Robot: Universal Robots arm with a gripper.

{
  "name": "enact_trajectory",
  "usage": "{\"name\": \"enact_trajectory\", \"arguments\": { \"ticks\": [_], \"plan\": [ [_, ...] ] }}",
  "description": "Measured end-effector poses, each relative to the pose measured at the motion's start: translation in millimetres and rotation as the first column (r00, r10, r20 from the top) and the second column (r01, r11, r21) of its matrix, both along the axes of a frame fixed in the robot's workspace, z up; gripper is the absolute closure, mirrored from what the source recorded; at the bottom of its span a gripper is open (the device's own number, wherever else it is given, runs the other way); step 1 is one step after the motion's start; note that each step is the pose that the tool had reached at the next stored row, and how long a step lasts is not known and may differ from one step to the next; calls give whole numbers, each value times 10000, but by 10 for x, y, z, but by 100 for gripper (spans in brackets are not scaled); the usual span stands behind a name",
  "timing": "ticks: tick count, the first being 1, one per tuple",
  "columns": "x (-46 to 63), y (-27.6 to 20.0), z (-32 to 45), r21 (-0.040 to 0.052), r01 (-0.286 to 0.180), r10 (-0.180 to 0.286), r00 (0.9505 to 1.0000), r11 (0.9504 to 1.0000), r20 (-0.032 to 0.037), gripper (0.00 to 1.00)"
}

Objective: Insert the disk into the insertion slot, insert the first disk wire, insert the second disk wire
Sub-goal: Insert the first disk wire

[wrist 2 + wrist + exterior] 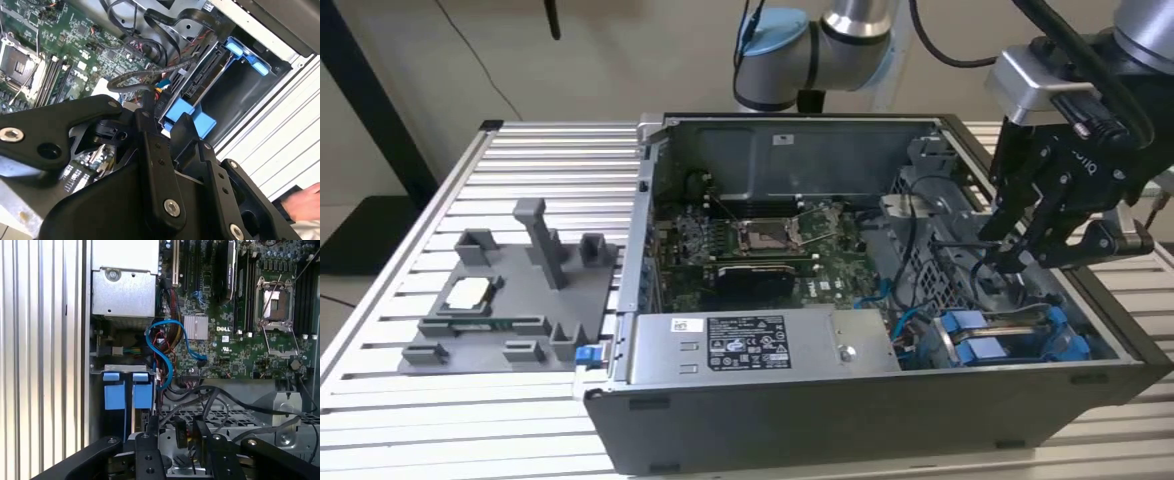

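The disk, in its blue carrier frame [977, 345] [123, 396] [186, 113], lies in the insertion slot [1070, 338] of the dark drive cage, in the open computer case's front corner at the exterior view's right. My black gripper [1023, 262] [165, 112] [176, 424] hangs just above that cage. It is open, and a braided cable [125, 80] loops away from one fingertip [146, 100]. A second blue carrier [246, 54] sits alongside in the cage.
A grey labelled power-supply box [747, 345] fills the case's front. The motherboard [761, 240] lies behind it, with a loose blue cable [166, 352] and black cables over a perforated panel [225, 416]. A grey fixture [507, 300] stands on the slatted table. A hand [305, 200] rests outside the case.
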State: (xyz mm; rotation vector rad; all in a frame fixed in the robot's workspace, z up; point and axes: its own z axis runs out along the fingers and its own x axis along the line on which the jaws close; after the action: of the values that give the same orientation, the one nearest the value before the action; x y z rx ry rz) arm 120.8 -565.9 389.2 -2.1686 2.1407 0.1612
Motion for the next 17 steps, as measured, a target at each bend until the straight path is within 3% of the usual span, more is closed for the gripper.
{"name": "enact_trajectory", "arguments": {
  "ticks": [12, 17],
  "plan": [
    [-9, 0, -7, 1, 0, 0, 10000, 10000, 54, 59],
    [-19, 3, -20, 30, 0, 0, 9999, 10000, 146, 59]
  ]
}}
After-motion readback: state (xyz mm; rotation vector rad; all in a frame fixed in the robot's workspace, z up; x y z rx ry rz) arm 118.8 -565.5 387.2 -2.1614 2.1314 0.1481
